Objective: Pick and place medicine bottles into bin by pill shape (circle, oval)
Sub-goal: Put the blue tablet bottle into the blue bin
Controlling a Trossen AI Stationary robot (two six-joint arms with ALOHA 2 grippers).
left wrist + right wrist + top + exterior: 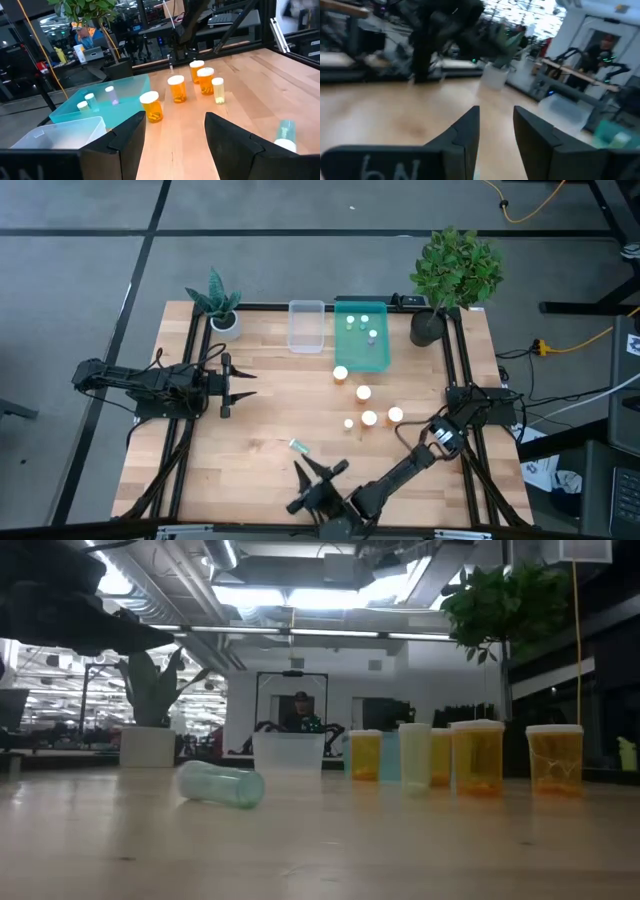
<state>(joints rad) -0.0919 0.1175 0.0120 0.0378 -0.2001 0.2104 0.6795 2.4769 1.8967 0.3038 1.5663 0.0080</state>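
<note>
A small pale whitish-green bottle with a white cap (298,446) lies toppled on its side on the wooden counter (260,420), toward six o'clock of the counter's middle; in the high view its long axis runs roughly from ten o'clock to four o'clock, and which end carries the cap cannot be told there. The remaining loose bottles stand upright with caps up: four orange bottles with white caps (340,374) and one small pale bottle (349,423) clustered toward three o'clock of centre, none touching another. At twelve o'clock sit two trays side by side: the clear colourless rectangular tray (306,326) shows nothing inside, while the translucent teal-green tray (361,340) at its three o'clock side holds three small white-capped bottles (352,323), upright and spaced apart. The left gripper (240,383) hangs at nine o'clock of the counter, well away from every bottle, its jaws parted with nothing between them. The right gripper (322,471) sits near the six o'clock edge, just beside the toppled bottle without touching it, its jaws narrowly apart and empty. A small leafy plant in a white pot (222,308) and a bushy plant in a dark pot (450,278) occupy the far corners.
</note>
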